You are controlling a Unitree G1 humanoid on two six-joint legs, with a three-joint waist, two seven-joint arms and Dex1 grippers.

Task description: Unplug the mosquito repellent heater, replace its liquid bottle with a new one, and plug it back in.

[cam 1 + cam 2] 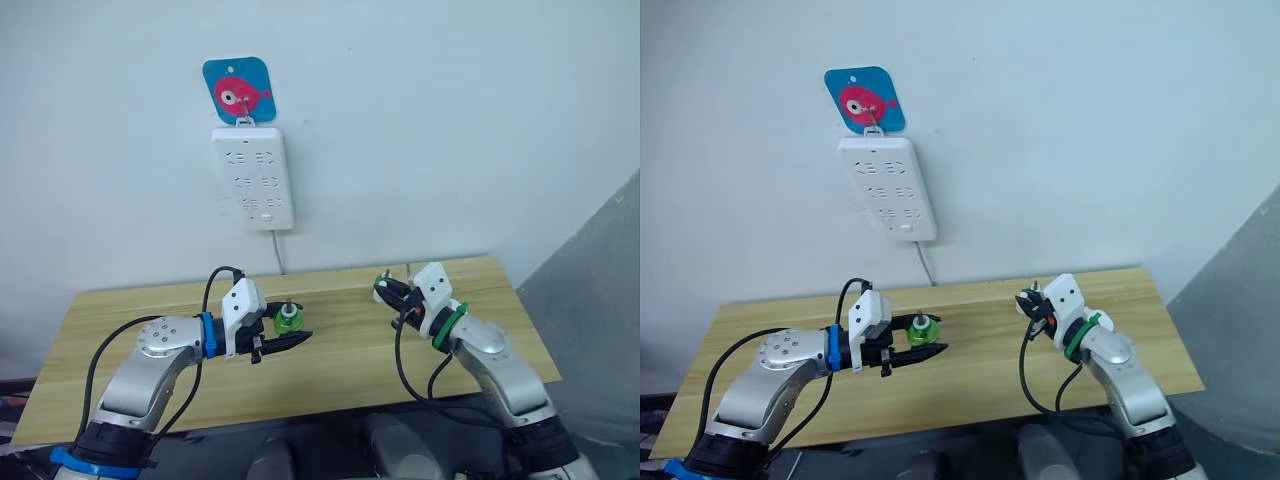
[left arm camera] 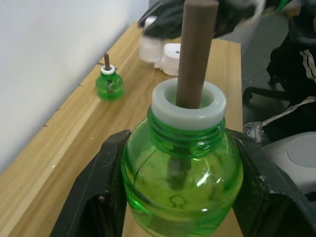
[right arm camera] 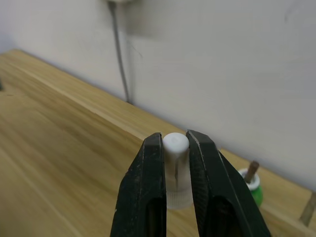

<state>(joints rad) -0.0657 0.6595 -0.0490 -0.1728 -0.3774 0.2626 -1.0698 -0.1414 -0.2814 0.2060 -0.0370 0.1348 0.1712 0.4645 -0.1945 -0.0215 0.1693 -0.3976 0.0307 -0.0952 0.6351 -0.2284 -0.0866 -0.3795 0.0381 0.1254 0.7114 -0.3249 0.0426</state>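
The left gripper (image 1: 285, 343) pinched a green bottle (image 2: 181, 180) at centre frame. The right gripper (image 3: 174, 143) squeezed a white cap (image 3: 176, 170). The heater (image 2: 170, 55) sat upper middle. Better lift straight, keeping the wick upright.

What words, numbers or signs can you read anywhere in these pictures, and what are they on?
No readable text.
Blue hanger card: a red fish picture, no words.
Power strip: blank apart from its sockets.
Green bottle in the left gripper: a small embossed mark on the glass, too faint to read.

Head stereo downward; wrist cams close.
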